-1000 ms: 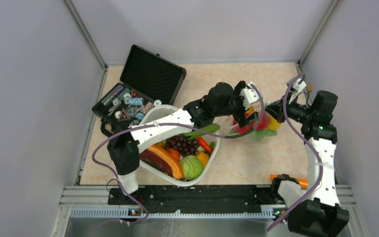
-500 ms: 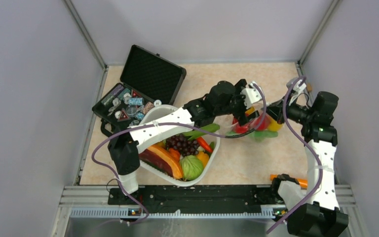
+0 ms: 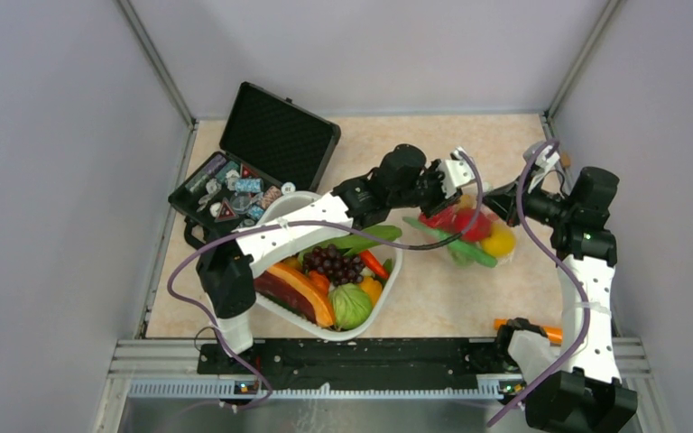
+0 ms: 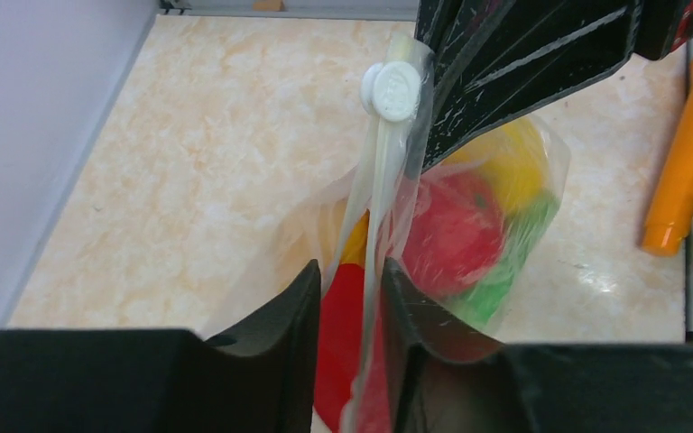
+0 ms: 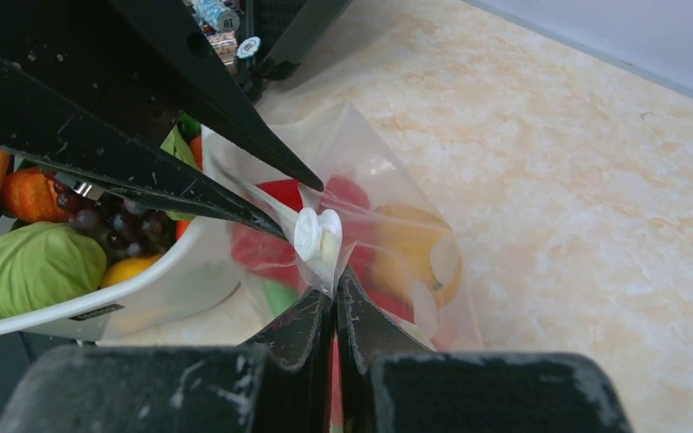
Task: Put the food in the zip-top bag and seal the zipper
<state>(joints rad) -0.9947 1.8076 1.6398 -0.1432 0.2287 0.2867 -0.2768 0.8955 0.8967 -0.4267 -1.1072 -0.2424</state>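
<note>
- Clear, crinkly plastic formed the zip-top bag [image 3: 469, 236]. In the top view it sat at 3 o'clock from the white basket [image 5: 90, 302], over the beige marbled table [image 3: 451, 302] and between the two grippers.
- The food was inside the bag, seen through the film: a red tomato [image 3: 471, 223], a yellow lemon [image 3: 498, 241] at 4 o'clock from it, and a long green pod [image 3: 458, 245] slanting beneath both.
- The zipper [image 4: 376, 207] ran as a thin pale strip along the mouth edge. In the left wrist view a white slider [image 4: 392, 90] sat at its 12 o'clock end.
- The right gripper [image 5: 335, 316] had its jaws pressed fully together on the zipper, with the slider touching just beyond its fingertips.
- The left gripper [image 4: 350, 302] had its jaws drawn in to a narrow gap, and the zipper passed between them. One finger lay against the strip and the other stood slightly off it. Whether they actually pinched it could not be told.
- The right gripper's black fingers [image 4: 523, 63] pointed in from 1 o'clock in the left wrist view, opposite the left pair.
- The basket held a dark grape bunch [image 3: 334, 263], a green cabbage [image 3: 350, 307] and an orange papaya slice [image 3: 302, 290].
- A black hard case [image 3: 280, 135] stood at 11 o'clock from the basket with its lid raised.
- An orange stick-shaped object [image 3: 541, 331] lay at 5 o'clock from the bag, by the right arm's base.
</note>
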